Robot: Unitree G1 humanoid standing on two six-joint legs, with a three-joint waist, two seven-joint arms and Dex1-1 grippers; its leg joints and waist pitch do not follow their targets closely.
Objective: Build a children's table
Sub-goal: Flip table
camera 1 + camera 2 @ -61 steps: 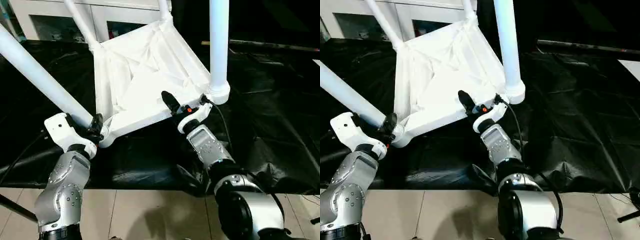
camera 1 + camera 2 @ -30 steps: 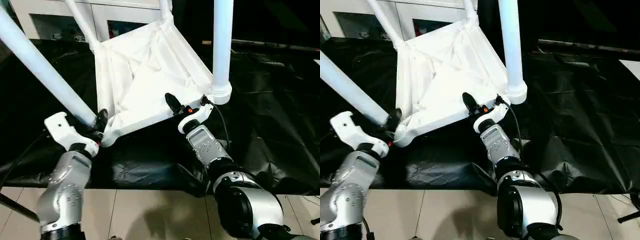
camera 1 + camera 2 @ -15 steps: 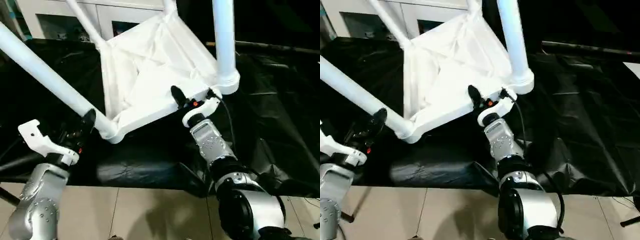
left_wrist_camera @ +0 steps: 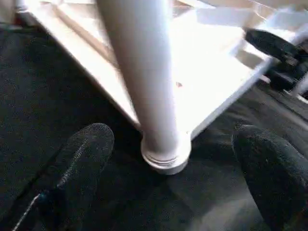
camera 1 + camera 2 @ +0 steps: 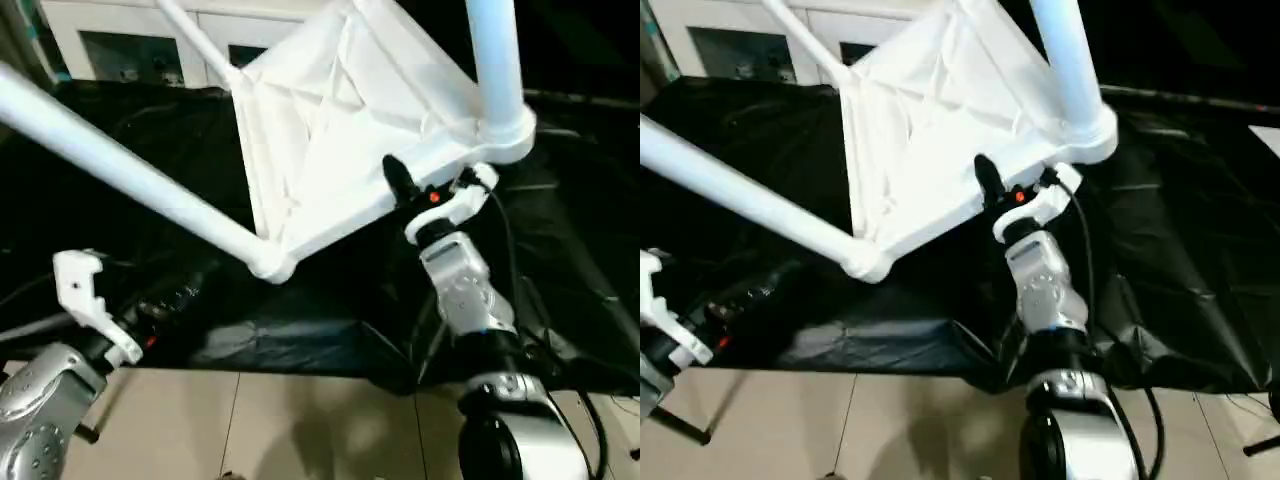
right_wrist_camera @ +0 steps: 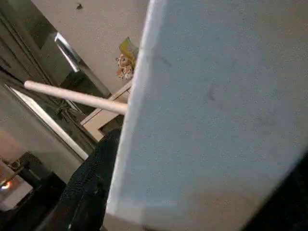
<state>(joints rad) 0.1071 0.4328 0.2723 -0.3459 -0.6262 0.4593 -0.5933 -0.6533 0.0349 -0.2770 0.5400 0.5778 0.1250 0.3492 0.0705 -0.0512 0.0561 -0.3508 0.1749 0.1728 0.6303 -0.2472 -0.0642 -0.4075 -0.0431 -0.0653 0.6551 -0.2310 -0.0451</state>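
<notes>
Right end effector grips near edge of upturned tabletop, tilted above black sheet; left end effector spread wide, empty, just short of near-left leg socket, leg's long axis running up-left, left arm nearer

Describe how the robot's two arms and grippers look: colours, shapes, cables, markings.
Both forearms are silver metal, jointed and rounded. The left gripper has thick black fingers on a white angular bracket. The right gripper has black fingers on a white housing with a small red-orange mark, and a thin black cable loops from it down the arm.
</notes>
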